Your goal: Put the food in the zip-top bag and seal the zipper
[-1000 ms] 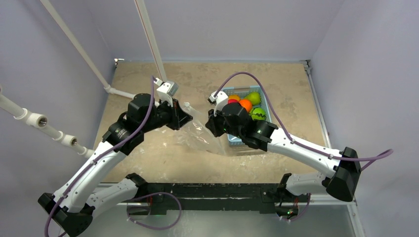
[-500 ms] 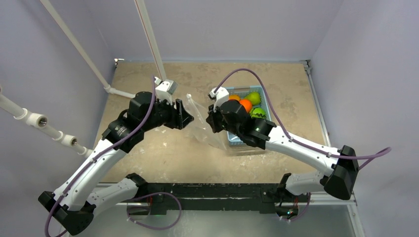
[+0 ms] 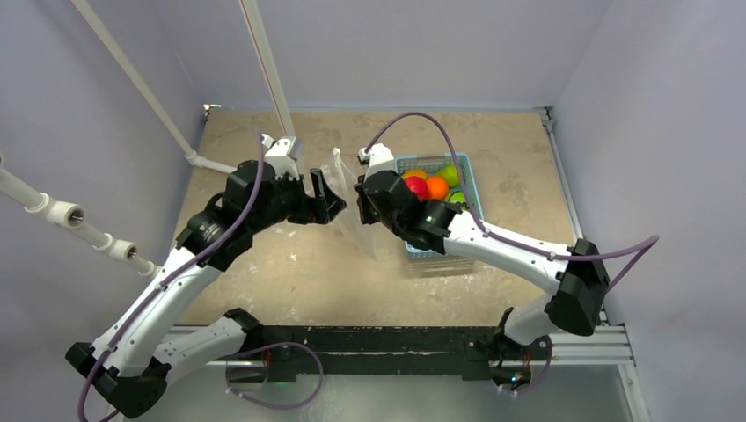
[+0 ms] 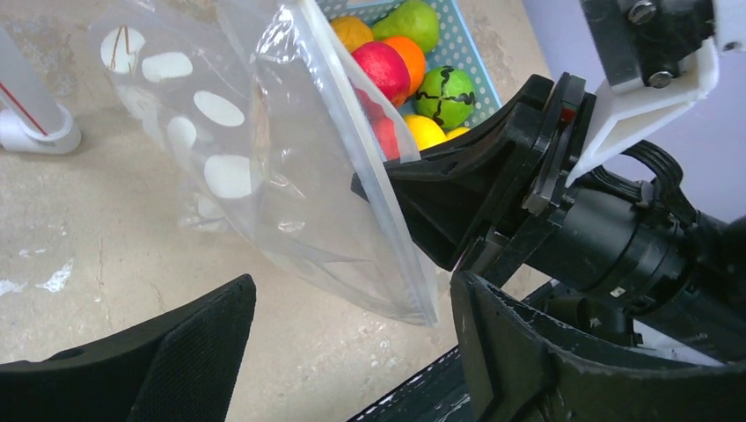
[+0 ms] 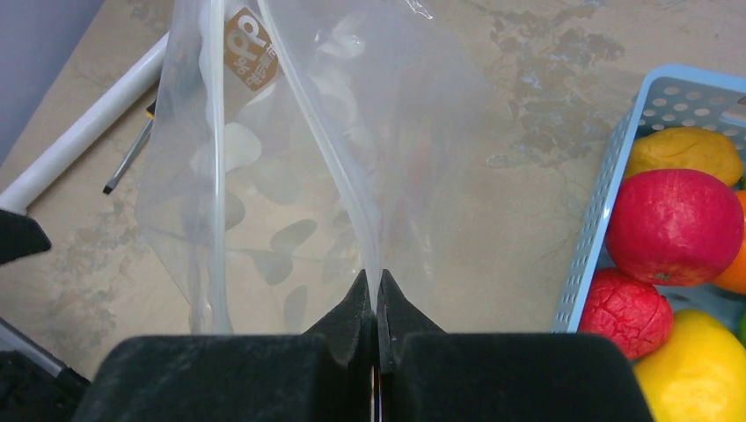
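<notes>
The zip-top bag (image 3: pixel 354 220) hangs in the air between the two grippers, over the table (image 3: pixel 264 281) and just left of the light-blue basket (image 3: pixel 464 165). In the top view its long axis runs from a far corner to a near one. Its mouth edge is turned toward the right arm and the basket, and its closed end hangs down. The zipper (image 5: pixel 325 149) is a thin whitish strip that runs straight away from the right gripper (image 5: pixel 376 286), whose fingers are pinched tight on that lip. A second pale strip stands apart from it, so the mouth looks parted. The film is clear, creased and glossy, printed with white round dots, with a small brown label (image 5: pixel 249 35) near its far corner (whether any part touches the table cannot be told). The left gripper (image 4: pixel 352 290) stands with its jaws wide apart and grips nothing, the bag's lower corner just ahead of it. The food (image 4: pixel 384 70), red, orange, yellow and green, lies heaped in the basket.
</notes>
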`<state>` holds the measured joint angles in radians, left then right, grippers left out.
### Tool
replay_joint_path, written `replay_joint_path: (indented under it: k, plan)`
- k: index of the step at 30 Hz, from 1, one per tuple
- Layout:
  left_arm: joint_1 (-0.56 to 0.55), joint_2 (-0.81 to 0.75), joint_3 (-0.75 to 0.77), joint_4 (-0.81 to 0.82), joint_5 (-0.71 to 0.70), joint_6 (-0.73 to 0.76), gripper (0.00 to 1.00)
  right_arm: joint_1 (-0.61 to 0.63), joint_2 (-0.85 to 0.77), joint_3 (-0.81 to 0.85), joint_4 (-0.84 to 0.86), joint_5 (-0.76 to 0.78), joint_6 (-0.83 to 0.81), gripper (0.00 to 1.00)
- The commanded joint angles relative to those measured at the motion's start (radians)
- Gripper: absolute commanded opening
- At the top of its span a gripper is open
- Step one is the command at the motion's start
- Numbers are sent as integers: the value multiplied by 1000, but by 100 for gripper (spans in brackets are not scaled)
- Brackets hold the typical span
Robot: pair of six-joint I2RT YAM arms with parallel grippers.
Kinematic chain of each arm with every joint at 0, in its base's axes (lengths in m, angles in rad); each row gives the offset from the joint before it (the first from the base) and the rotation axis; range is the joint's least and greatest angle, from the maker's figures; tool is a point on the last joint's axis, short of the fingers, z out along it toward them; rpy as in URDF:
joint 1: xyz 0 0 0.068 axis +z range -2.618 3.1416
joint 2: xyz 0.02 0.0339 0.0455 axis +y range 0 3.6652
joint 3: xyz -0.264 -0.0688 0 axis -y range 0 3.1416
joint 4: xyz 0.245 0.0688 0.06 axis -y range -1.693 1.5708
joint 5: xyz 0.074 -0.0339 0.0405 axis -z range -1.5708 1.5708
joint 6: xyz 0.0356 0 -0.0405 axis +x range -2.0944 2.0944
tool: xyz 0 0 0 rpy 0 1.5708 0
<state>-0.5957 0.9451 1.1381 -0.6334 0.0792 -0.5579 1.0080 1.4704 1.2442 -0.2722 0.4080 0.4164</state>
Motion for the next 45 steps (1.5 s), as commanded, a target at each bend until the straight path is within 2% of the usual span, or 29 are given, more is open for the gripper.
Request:
replay_joint_path:
  k: [1,5,12,27,36,45]
  plan:
    - [7,14,13,-21,-68,-107,81,10,21,87,14,94,81,0]
    - [7,26,1,-38,-134,-165,81,17,48,115,11,120,113,0]
    - [7,77,1,-14,-150,-238,81,31,63,126,33,127,126,0]
    - [7,172,79,-38,-187,-244,83,43,91,125,48,141,137,0]
    - [6,175,139,-76,-209,-236,85,44,114,126,44,153,155,0]
    - [5,196,123,-78,-186,-239,85,44,111,123,42,155,165,0]
